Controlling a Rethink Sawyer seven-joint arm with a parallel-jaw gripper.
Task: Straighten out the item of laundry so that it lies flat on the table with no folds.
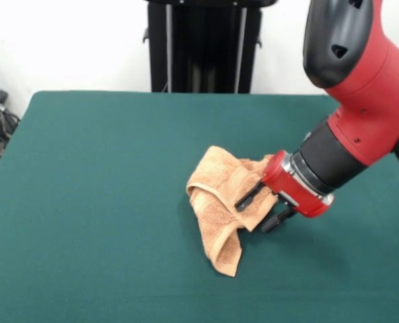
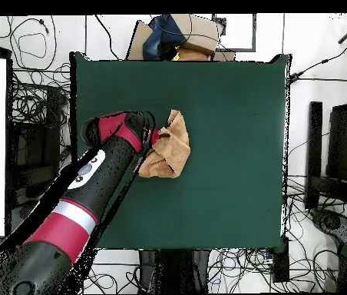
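The tan-orange towel [image 1: 219, 195] lies crumpled and folded over itself near the middle of the green table [image 1: 105, 202], with one end trailing toward the near edge. My gripper [image 1: 262, 208] comes in low from the right. Its two black fingers stand apart, one finger [image 1: 249, 197] on top of the towel's right flap and the other below that flap, close to the table. The flap runs between them. In the overhead view the towel [image 2: 173, 150] sits left of the table's [image 2: 230, 177] centre, with the gripper [image 2: 155, 140] at its left edge.
The black pedestal [image 1: 202, 47] stands at the table's far side. The arm's red and black body [image 1: 360, 101] hangs over the right part of the table. Cables and boxes [image 2: 180, 34] lie on the floor round the table.
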